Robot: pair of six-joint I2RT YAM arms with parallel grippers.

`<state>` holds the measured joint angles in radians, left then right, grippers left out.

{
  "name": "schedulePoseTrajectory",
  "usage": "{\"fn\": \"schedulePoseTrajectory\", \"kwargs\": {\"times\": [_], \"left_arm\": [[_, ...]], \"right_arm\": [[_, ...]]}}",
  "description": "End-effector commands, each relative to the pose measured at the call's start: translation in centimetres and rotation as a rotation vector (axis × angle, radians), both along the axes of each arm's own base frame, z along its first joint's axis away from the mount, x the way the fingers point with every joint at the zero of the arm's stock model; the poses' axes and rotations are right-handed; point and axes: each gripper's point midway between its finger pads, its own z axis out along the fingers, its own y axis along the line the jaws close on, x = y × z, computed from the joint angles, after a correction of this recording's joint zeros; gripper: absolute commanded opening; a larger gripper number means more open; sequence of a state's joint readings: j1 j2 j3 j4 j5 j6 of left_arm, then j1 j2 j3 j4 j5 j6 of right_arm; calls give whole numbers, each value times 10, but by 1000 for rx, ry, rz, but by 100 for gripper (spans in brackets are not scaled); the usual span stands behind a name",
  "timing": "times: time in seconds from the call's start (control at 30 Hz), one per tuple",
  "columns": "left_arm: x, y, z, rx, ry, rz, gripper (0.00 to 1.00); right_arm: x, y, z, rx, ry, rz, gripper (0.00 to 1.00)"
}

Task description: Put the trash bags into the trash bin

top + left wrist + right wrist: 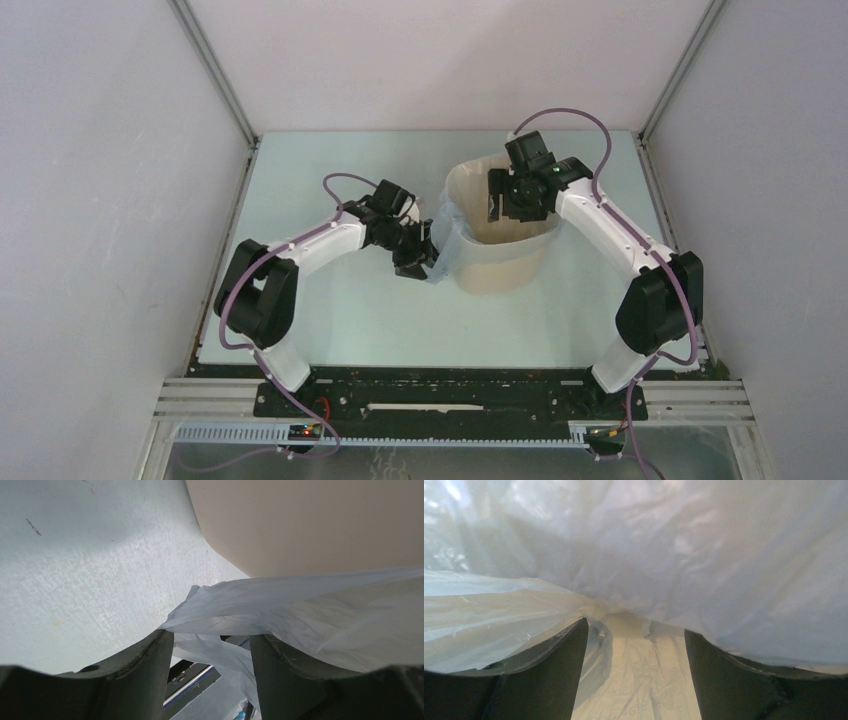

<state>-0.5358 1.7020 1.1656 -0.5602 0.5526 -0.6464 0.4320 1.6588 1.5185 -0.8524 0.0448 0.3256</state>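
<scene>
The cream-beige trash bin [505,262] stands upright mid-table. The pale-blue trash bag [448,238] lines its mouth and is folded over the left rim, hanging down the outside. My left gripper [418,258] is beside the bin's left wall, low down. In the left wrist view the left gripper [212,636] has its jaws apart, the bag [300,610] lies stretched across the fingertips, and the bin wall [310,525] is just beyond. My right gripper [495,208] reaches into the bin's mouth. In the right wrist view it [636,626] is open, with bag film [649,545] draped over its tips.
The pale-green table [330,310] is enclosed by white walls at the left, back and right. A metal frame rail [450,400] runs along the near edge by the arm bases. The bin sits slightly right of centre.
</scene>
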Motion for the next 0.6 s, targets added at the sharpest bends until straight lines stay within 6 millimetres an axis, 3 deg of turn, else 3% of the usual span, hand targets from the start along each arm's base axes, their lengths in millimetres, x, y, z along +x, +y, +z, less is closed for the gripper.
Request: {"fn": "schedulePoseTrajectory", "kwargs": {"times": [0.0, 0.1, 0.17, 0.3, 0.43, 0.57], "left_arm": [[6, -6, 16, -23, -55, -21, 63], [8, -8, 17, -27, -54, -20, 63], [11, -9, 19, -31, -57, -21, 64], [12, -12, 18, -32, -52, -25, 64], [11, -15, 17, -31, -50, -31, 64], [11, -17, 20, -34, -60, -36, 64]], "right_arm": [[3, 33, 22, 124, -55, 34, 80], [-1, 61, 26, 161, -83, 92, 79], [6, 68, 26, 166, -94, 91, 79], [40, 47, 20, 78, -188, -19, 79], [63, 41, 9, 128, -235, -83, 79], [64, 47, 19, 164, -279, -30, 79]]}}
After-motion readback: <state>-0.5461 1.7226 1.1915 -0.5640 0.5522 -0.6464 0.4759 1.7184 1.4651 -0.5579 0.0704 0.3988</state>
